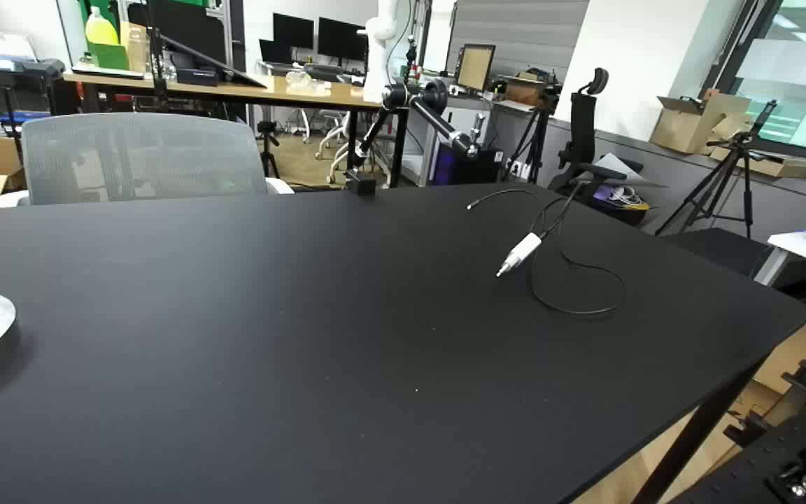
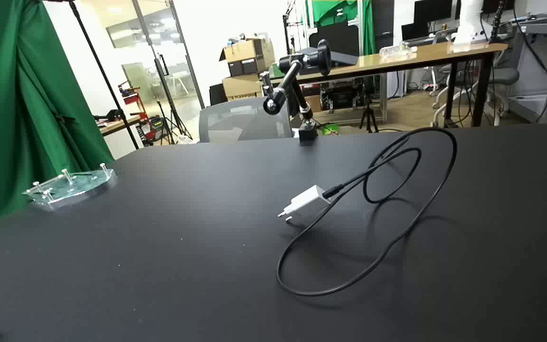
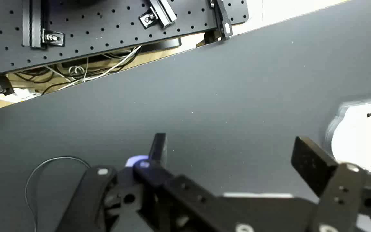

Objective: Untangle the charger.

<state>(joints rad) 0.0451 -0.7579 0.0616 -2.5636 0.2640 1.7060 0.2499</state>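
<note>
Charger [image 2: 365, 174] lies on the black surface [image 2: 183, 285] in both exterior views, its white plug block [image 2: 309, 200] angled toward the lower left, its black cable [image 2: 314, 293] strewn in loose, overlapping loops. Left to right, the wrist view has an arc of that cable, then the end effector [image 3: 230, 149] with its fingers [image 3: 312, 162] spread wide apart, and lastly a pale plate [image 3: 361, 135].
</note>
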